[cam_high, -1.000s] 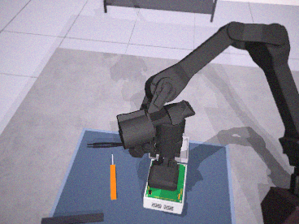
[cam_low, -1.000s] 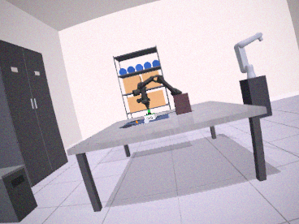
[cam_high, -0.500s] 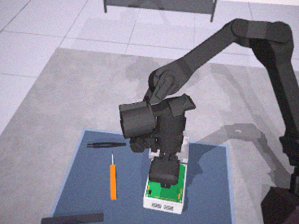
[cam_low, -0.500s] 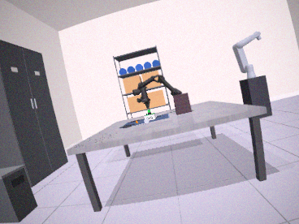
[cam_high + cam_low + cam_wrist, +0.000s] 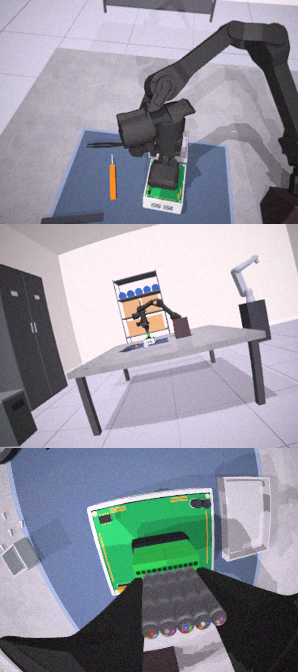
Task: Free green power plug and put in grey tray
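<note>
The gripper (image 5: 163,175) (image 5: 147,332) (image 5: 170,579) is partly open, clamped on the green power plug (image 5: 148,335) (image 5: 166,556) at the circuit board (image 5: 117,540); socket clearance cannot be determined. In wrist view, the plug's long axis runs crosswise, roughly toward the grey tray (image 5: 185,156) (image 5: 224,518) at right.

Black arm bent high, reaching down
Its forearm slopes down to the wrist; the gripper (image 5: 163,184) (image 5: 170,579) points downward, its fingers partly closed and gripping.
</note>
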Controlling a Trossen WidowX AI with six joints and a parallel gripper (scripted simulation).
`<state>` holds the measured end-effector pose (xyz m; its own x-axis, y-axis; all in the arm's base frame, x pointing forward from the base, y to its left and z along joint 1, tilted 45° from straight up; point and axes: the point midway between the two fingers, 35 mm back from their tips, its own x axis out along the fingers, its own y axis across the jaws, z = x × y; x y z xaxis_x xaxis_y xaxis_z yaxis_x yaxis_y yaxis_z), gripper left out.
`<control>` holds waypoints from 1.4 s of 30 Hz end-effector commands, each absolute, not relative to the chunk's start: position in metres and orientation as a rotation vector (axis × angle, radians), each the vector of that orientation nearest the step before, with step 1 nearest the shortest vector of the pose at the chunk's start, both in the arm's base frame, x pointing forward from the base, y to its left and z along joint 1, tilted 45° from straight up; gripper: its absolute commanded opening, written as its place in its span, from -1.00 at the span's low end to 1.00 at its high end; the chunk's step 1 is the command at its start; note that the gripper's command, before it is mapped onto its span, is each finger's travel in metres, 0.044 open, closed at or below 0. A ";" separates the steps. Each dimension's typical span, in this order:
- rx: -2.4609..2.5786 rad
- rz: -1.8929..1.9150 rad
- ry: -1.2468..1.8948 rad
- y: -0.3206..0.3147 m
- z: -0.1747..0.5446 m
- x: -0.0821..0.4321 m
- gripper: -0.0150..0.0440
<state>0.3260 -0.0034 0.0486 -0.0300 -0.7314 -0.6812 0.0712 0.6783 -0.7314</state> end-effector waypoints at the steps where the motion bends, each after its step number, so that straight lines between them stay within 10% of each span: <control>1: -0.503 -0.588 1.465 0.003 0.066 0.326 -0.49; 42: -0.561 -0.649 1.452 0.031 0.085 0.326 -0.49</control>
<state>0.3249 0.0168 0.0834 0.0012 -0.6478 -0.7618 0.0696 0.7600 -0.6462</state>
